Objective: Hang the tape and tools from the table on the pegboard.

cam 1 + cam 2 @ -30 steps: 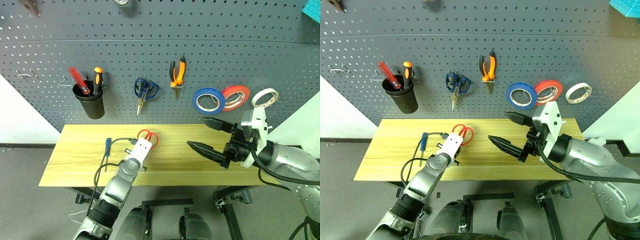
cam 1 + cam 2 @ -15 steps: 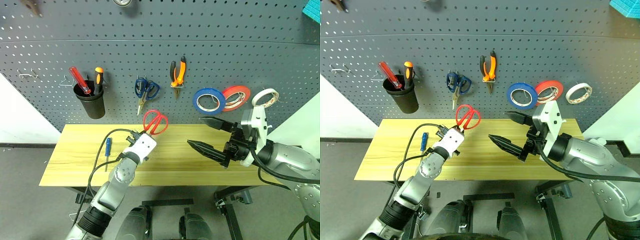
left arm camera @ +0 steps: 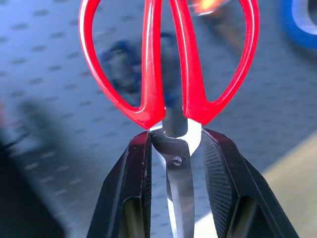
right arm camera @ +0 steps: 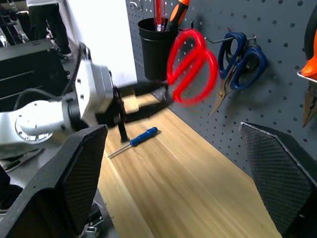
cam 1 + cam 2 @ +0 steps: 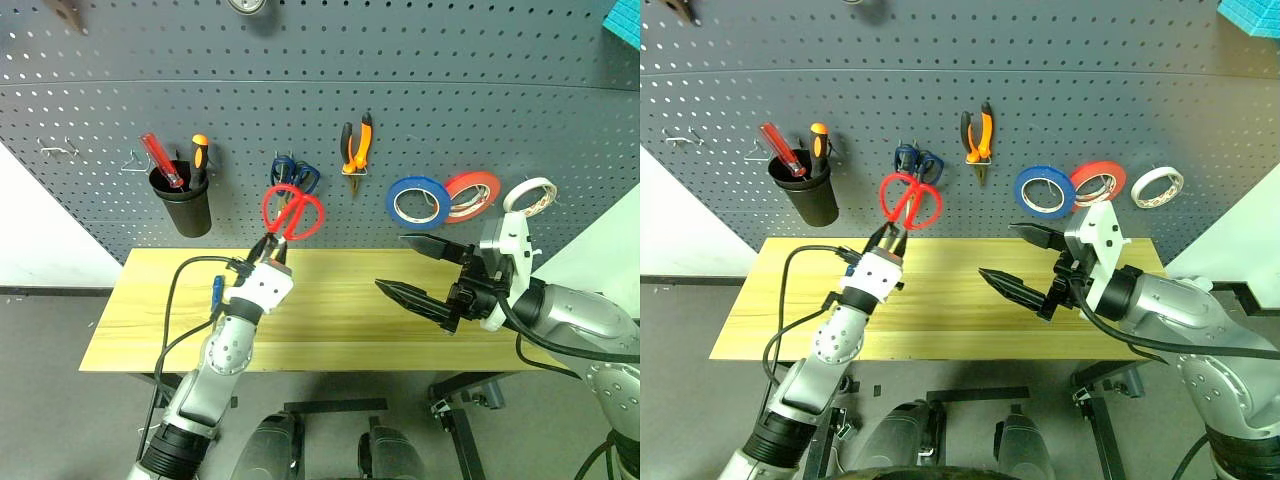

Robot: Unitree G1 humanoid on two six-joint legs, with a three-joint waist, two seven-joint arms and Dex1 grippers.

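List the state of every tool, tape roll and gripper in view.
Red-handled scissors: blades closed, held in the air.
Left gripper: shut on the scissors' blades.
Right gripper: open, empty.
Blue-handled screwdriver: lying on the table.
Pliers: hung.
Blue tape: hung.

Red-handled scissors (image 5: 292,213); blue-handled scissors (image 5: 297,172); orange-and-black pliers (image 5: 354,144); blue tape roll (image 5: 417,202), red-orange roll (image 5: 472,194), white roll (image 5: 529,195); dark grey holed pegboard (image 5: 450,110); yellowish plank table (image 5: 340,320); black cup (image 5: 182,206); blue-handled screwdriver (image 4: 133,142).
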